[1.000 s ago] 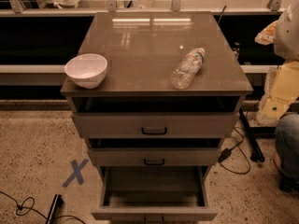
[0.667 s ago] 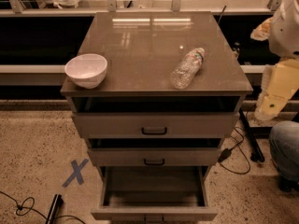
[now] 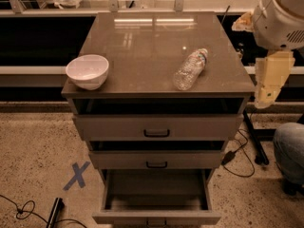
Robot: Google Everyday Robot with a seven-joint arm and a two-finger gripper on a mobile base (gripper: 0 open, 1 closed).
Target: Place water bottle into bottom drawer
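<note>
Water bottle lies on its side on the tabletop, about 4 o'clock from the middle, white cap pointing to 1 o'clock. Nothing touches it. White bowl sits well apart at the 8 o'clock corner, out of the way. Bottom drawer is pulled out at 6 o'clock of the cabinet and its inside looks bare, so the target is ready.

Hand hangs just off the tabletop's 3 o'clock edge, pointing down, near the bottle but not over it. It's apart.

My read: the step is reach and grasp.
- Come in over the bottle from 3 o'clock.
- Set the hand across the long axis, closing along the 10–4 o'clock line.
- Take it mid-body, not at the neck.
- The thin crinkled plastic will likely give and roll, so descend straight and squeeze gently.
- Lift clear of the front edge before heading down to 6 o'clock, keeping off the top drawer and middle drawer fronts.
</note>
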